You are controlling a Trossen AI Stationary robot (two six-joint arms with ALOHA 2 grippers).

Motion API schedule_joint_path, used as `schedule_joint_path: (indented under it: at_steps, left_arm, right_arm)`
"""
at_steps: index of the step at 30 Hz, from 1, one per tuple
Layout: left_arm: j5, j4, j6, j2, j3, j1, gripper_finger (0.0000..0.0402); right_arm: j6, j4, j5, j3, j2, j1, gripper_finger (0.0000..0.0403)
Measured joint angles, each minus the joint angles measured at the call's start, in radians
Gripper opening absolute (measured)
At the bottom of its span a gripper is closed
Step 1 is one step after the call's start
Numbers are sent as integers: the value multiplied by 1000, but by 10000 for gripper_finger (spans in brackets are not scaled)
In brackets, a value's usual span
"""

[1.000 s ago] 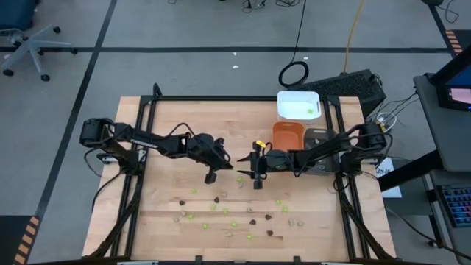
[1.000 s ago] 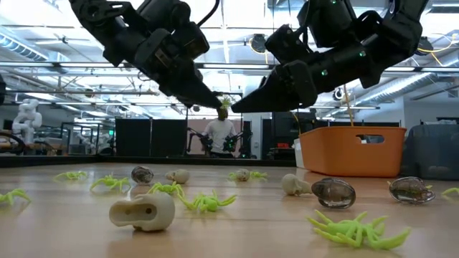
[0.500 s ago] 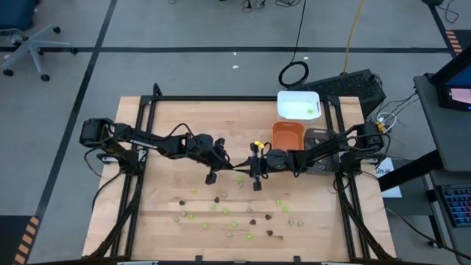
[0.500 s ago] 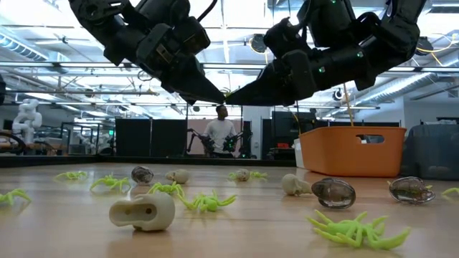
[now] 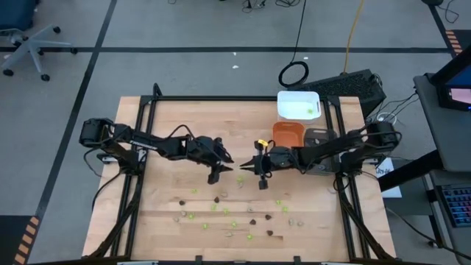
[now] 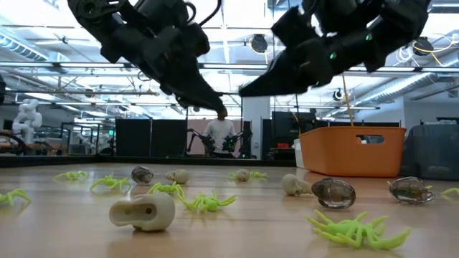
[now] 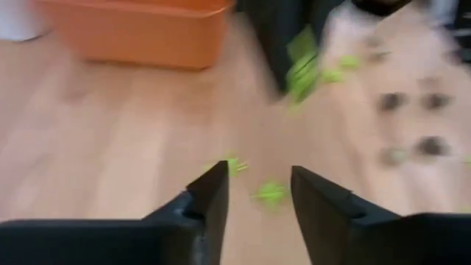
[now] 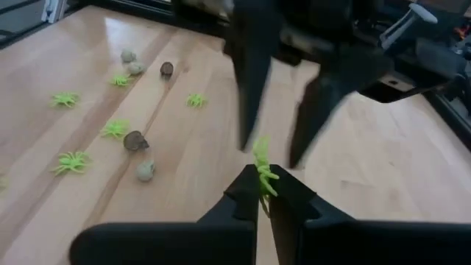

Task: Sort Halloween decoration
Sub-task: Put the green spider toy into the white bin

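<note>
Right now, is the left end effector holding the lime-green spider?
No, the left end effector is open and empty; the right end effector pinches the lime-green spider.

Wooden table [image 5: 169, 118], scattered Halloween decoration [image 5: 234, 224] (tiny pieces), orange tray [image 5: 288, 133]

Bright, even overhead light — ceiling strips [image 6: 57, 44] glare white in the low view, leaving the arms as dark silhouettes. Shadows on the tabletop [image 5: 176, 125] are soft and short. The left wrist view is smeared throughout — the orange tray [image 7: 132, 33] included; the right wrist view blurs only nearby.
</note>
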Motion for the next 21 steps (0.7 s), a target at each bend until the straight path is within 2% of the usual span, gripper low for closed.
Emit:
schedule_joint_path:
  at_steps: [2,5,14,21]
  left_arm:
    - [-63,-18,0,0,0,-8,166]
    - [-99,-19,1,0,0,-24,172]
    - [-107,40,0,0,0,-75,173]
    - [-107,52,1,0,0,-99,173]
  right_arm:
    - [-3,-58,2,0,-61,4,2]
    - [-25,-123,2,0,-153,14,1]
    - [-119,-256,4,0,-375,27,1]
    - [-155,-304,55,0,-464,27,0]
